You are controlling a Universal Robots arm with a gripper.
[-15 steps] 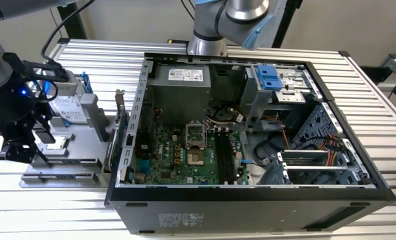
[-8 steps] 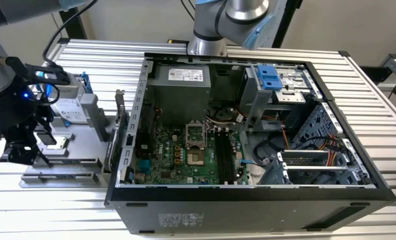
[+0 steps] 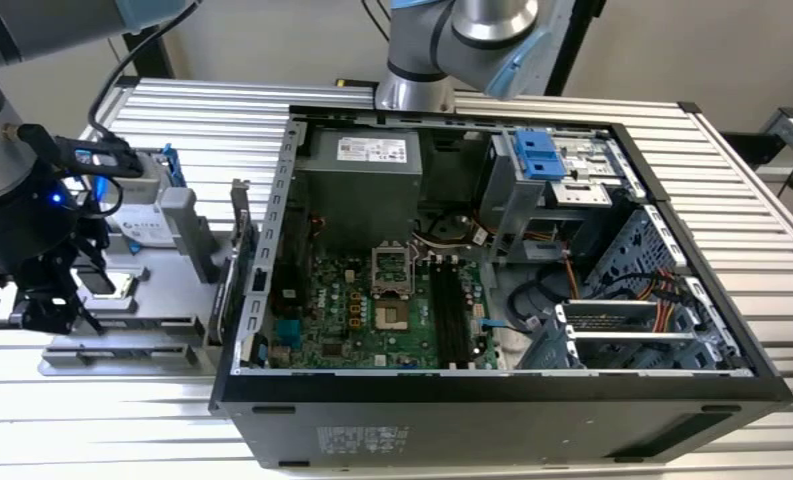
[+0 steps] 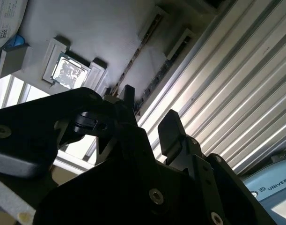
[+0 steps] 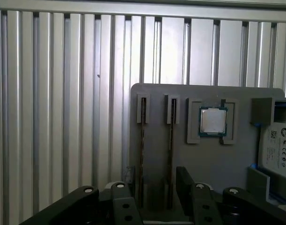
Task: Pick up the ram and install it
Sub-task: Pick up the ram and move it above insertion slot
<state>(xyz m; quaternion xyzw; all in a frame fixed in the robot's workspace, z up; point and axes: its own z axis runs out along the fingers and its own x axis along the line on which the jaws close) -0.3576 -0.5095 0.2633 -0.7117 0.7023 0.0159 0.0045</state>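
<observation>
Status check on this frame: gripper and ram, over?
Gripper open, empty, over gray holder. Two ram sticks in holder slots, not gripped. Processor chip alongside, apart.

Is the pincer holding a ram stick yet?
No: in the first wrist view both ram sticks sit slotted in the tray, the open pincer empty.

The arm (image 3: 9, 190) points its end effector (image 5: 156, 174) straight down, fingers (image 5: 184, 177) spread apart.

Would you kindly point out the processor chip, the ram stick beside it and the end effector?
processor chip (image 5: 213, 121): first wrist view, centre of silver lid.
ram stick (image 5: 171, 140): first wrist view, mid-length of its edge.
end effector (image 5: 156, 174): first wrist view, midway between fingertips.
</observation>
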